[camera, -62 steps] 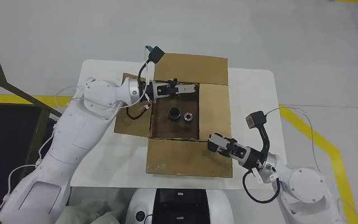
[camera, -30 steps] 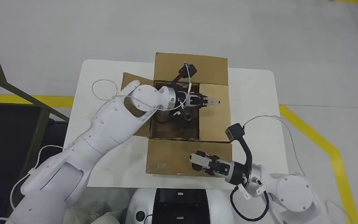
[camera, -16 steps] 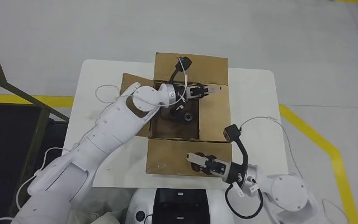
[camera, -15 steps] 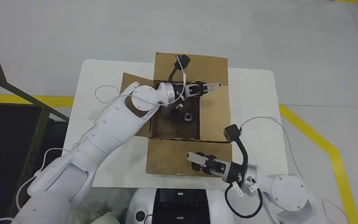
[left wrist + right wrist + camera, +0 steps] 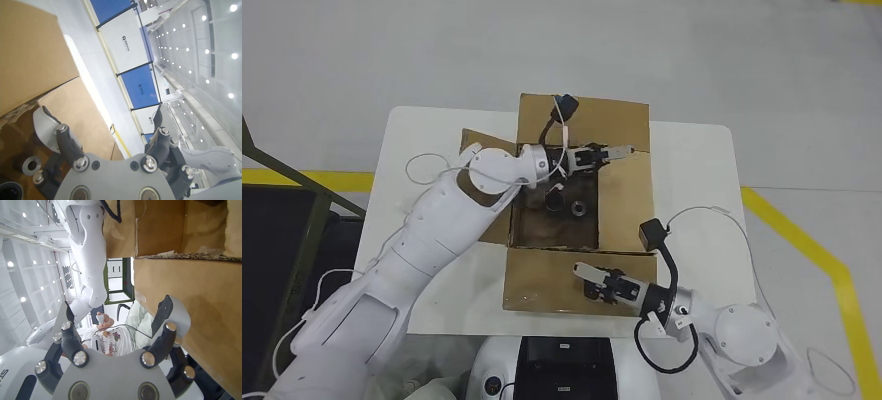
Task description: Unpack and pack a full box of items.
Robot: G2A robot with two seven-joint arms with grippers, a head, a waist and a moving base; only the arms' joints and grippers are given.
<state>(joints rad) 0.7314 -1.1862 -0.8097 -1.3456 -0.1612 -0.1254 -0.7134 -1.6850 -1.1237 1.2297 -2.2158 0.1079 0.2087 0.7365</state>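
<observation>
Left pincer spread above the box, right pincer spread beside its flap; unpacking, likely, right flap next

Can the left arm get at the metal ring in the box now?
Probably yes: the box is open, the ring lies uncovered inside, and the open, empty left claw hovers nearby.

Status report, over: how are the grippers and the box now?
Left gripper jaws open, empty, over box far edge. Right gripper jaws open, empty, at near flap. Dark cylinder, metal ring inside; flaps folded out except the right one.
</observation>
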